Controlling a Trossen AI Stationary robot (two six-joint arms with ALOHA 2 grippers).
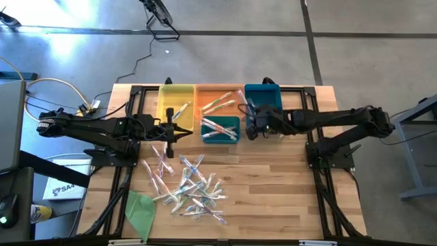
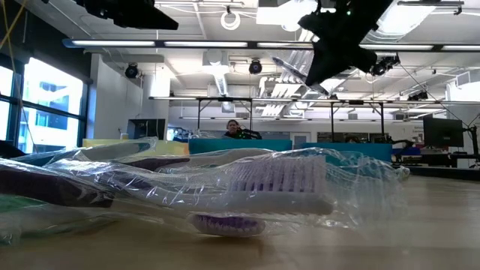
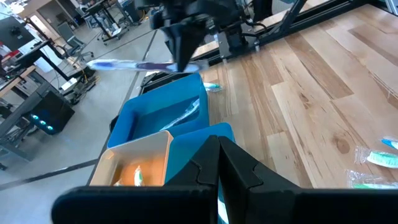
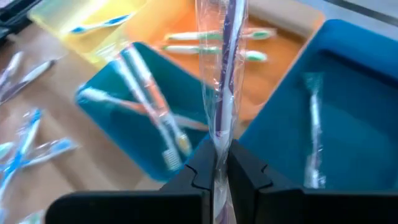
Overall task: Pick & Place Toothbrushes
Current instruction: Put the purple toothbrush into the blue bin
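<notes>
Many toothbrushes (image 1: 189, 186) lay in a loose pile on the wooden tabletop (image 1: 273, 184), at about 6 o'clock of the scene seen from above, most of them in clear wrap with blue, pink or green parts. At 7 o'clock from the pile a flat green sheet (image 1: 141, 210) lay near the tabletop edge.

Farther, at 12 o'clock from the pile, stood four bins. The small teal bin (image 1: 220, 128) held a few brushes. Behind it was the orange bin (image 1: 218, 102) with green-handled brushes, at its 9 o'clock side the yellow bin (image 1: 176, 104) with one blue brush, and at its 3 o'clock side the blue bin (image 1: 263, 102) with one wrapped brush on its floor.

The left hand (image 1: 183, 130) hung just beside the yellow bin's near edge, its fingers fully closed and holding nothing.

The right hand (image 1: 250, 126) was above the place where the teal, orange and blue bins meet. Its fingers were pressed together on one wrapped toothbrush with a purple handle (image 4: 222, 74), which stood out past the fingertips toward the orange bin.
</notes>
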